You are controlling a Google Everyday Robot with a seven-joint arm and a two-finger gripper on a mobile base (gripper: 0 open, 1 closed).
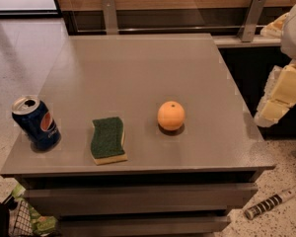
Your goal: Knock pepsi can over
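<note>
The pepsi can (35, 122) is dark blue with a red-white-blue logo and an opened silver top. It stands upright, leaning slightly, at the front left corner of the grey table (138, 73). My gripper (280, 94) shows as white and pale yellow parts at the right edge of the view, beyond the table's right side and far from the can. Nothing is seen in it.
A green sponge with a yellow base (108, 139) lies right of the can. An orange (171, 115) sits near the table's middle front. A striped tool (269, 204) lies on the floor at lower right. A basket with green items (20, 222) sits at lower left. A wooden wall with metal brackets (109, 15) runs behind.
</note>
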